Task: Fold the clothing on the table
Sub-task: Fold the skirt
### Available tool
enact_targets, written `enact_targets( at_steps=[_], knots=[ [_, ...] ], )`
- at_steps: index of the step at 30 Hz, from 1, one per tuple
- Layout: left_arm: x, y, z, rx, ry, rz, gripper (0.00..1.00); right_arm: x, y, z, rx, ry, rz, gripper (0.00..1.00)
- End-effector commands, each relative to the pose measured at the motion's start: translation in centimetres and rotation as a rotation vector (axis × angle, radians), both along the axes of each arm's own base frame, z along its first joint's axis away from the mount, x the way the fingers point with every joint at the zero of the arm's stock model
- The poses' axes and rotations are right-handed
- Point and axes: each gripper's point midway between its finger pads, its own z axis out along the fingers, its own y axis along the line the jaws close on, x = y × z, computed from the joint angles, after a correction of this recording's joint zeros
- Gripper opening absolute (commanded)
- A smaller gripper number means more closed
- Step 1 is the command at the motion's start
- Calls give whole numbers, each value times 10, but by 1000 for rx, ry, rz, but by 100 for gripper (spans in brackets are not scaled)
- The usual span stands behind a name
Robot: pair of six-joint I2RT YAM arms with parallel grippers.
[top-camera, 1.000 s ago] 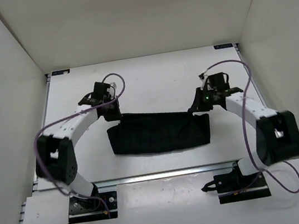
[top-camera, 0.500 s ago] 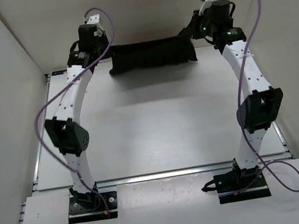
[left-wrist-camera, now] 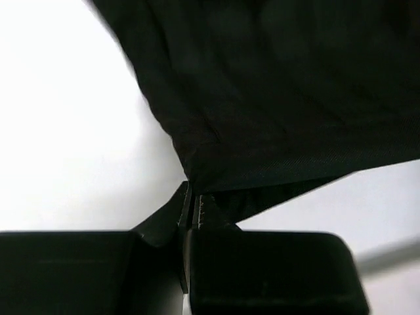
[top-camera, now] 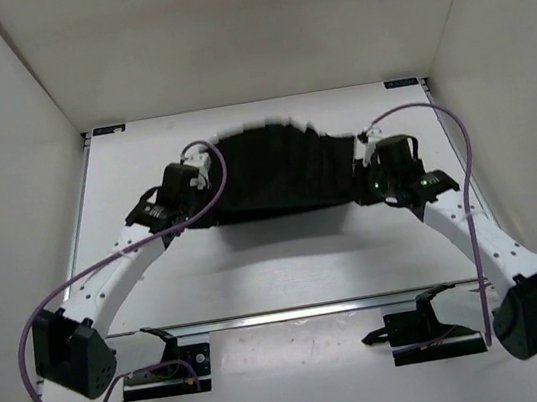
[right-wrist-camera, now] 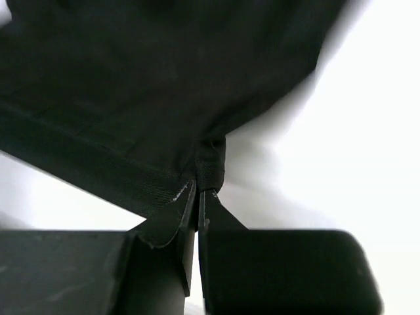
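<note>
Top external view: the clothing (top-camera: pixel 279 169) is spread as a wide black panel over the middle of the table (top-camera: pixel 260 278), nearer the far wall than the metal rail (top-camera: pixel 295 311). Pleat-like creases run across it from near to far, and its far edge is blurred. The near edge is drawn in a taut line between the two arms, with a soft shadow on the white surface just below it. The left gripper (top-camera: pixel 194 212) sits at the near-left corner of the fabric and the right gripper (top-camera: pixel 367 186) at the near-right corner. Both arms reach forward from their bases, with the grippers raised above the table. A purple cable (top-camera: pixel 88 278) loops along the left arm and a second purple cable (top-camera: pixel 460 162) along the right. Left wrist view: the left gripper (left-wrist-camera: pixel 192 205) has its jaws closed, the tips pinching a corner of the clothing (left-wrist-camera: pixel 275 98). The fabric fans up and to the right from the pinch point, and the table (left-wrist-camera: pixel 59 131) shows white to the left and at lower right. Right wrist view: the right gripper (right-wrist-camera: pixel 197 193) is likewise clamped on the clothing (right-wrist-camera: pixel 144 79), holding a small bunched fold at the hem. A stitched edge band runs up and left from the tips. The table (right-wrist-camera: pixel 354 144) shows white on the right. From these views I cannot tell whether the body of the cloth rests on the surface or hangs just above it.
</note>
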Motion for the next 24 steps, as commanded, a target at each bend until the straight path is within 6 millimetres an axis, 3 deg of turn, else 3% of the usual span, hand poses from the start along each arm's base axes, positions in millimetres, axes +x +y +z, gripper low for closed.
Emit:
enact_targets(
  at_steps=[1, 3, 5, 6, 9, 10, 12, 13, 14, 15, 16, 17, 18, 19, 20, 21, 22, 23, 24],
  knots=[
    [-27, 44, 3, -16, 22, 151, 0, -16, -28, 20, 26, -47, -146, 0],
    [-23, 55, -11, 13, 58, 181, 0, -11, -30, 8, 92, -12, -137, 0],
    [-10, 61, -31, 48, 122, 192, 0, -4, -30, -21, 96, 47, -122, 0],
    [0, 61, -31, 33, 119, 183, 0, 3, -30, -34, 87, 70, -118, 0],
    [23, 56, -72, 45, 236, 169, 0, 27, -21, -53, 115, 118, -87, 0],
    [35, 53, -71, 40, 227, 171, 0, 32, -20, -57, 120, 133, -84, 0],
    [43, 49, -102, 49, 318, 173, 0, 49, -14, -73, 112, 182, -54, 0],
    [52, 43, -100, 29, 318, 160, 0, 52, -12, -74, 113, 191, -46, 1],
    [56, 38, -110, 35, 348, 144, 0, 61, -11, -82, 111, 213, -38, 0],
    [64, 30, -113, 27, 358, 123, 6, 71, -8, -80, 111, 208, -26, 0],
    [73, 24, -106, 20, 342, 108, 25, 73, -8, -83, 112, 216, -26, 2],
    [74, 22, -113, 37, 358, 103, 38, 83, -8, -79, 115, 209, -22, 16],
    [84, 20, -107, 46, 341, 116, 60, 91, -11, -74, 118, 201, -34, 32],
    [92, 19, -99, 56, 314, 124, 84, 94, -12, -71, 121, 199, -43, 41],
    [95, 17, -95, 59, 298, 126, 93, 99, -15, -64, 119, 177, -48, 58],
    [101, 17, -84, 50, 269, 126, 99, 104, -19, -56, 122, 153, -61, 67],
    [107, 20, -76, 64, 238, 142, 98, 108, -24, -46, 121, 119, -71, 87],
    [110, 25, -64, 60, 210, 161, 99, 109, -25, -37, 121, 88, -71, 99],
    [116, 30, -51, 49, 173, 179, 99, 110, -34, -24, 114, 45, -76, 99]
  ],
)
